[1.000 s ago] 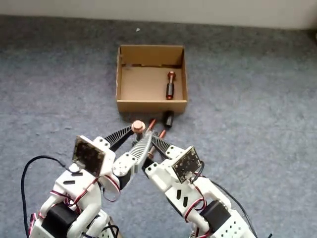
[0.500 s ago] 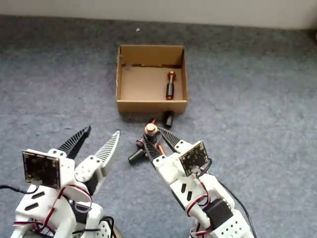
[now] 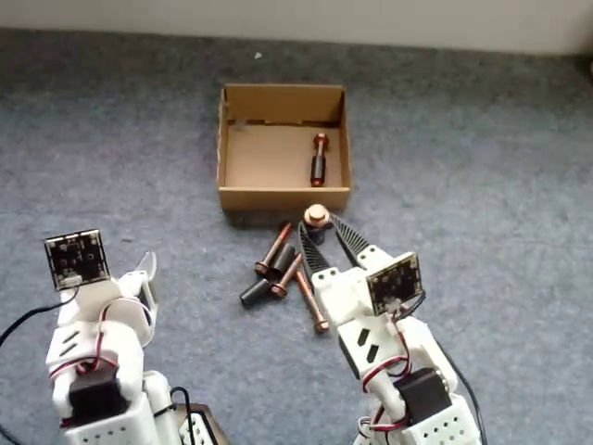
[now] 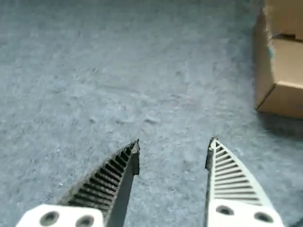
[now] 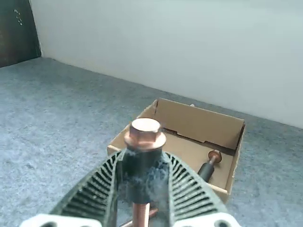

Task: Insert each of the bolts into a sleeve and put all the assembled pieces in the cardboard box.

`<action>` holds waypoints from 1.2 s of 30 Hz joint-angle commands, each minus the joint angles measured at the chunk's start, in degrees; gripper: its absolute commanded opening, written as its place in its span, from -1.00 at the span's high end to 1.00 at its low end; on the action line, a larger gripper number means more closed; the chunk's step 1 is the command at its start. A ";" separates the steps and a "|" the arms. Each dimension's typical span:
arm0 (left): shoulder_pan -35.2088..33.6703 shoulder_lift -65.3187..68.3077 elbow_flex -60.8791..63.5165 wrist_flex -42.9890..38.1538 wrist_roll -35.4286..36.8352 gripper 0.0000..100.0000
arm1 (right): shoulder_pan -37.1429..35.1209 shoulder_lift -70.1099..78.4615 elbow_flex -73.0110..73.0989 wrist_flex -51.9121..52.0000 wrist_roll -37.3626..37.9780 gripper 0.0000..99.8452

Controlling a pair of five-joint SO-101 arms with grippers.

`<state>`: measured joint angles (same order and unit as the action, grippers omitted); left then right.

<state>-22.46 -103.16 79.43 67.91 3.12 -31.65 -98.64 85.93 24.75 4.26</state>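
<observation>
My right gripper (image 3: 318,228) is shut on a black sleeve with a copper bolt (image 5: 144,135) through it, held upright just in front of the cardboard box (image 3: 237,190). One assembled piece (image 3: 319,159) lies inside the box (image 5: 189,122) at its right side. On the carpet left of the right gripper lie three loose copper bolts (image 3: 274,248) and black sleeves (image 3: 254,292). My left gripper (image 4: 174,150) stands open over bare carpet at the near left, far from the parts.
Grey carpet covers the whole floor. A corner of the box (image 4: 282,71) lies ahead of the left gripper. A pale wall (image 5: 189,47) runs behind the box. The left arm's body (image 3: 93,352) stands at the near left.
The left gripper let go of the piece, opened and drew back to the near left. The right gripper carried the bolt and sleeve right and toward the box front.
</observation>
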 commanded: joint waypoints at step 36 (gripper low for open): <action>1.27 0.31 17.63 -10.29 -12.84 0.51 | 6.81 103.78 -69.76 -10.86 0.26 0.61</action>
<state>-22.02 -102.64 96.04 58.77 -9.19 -25.58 11.69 18.51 8.22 4.26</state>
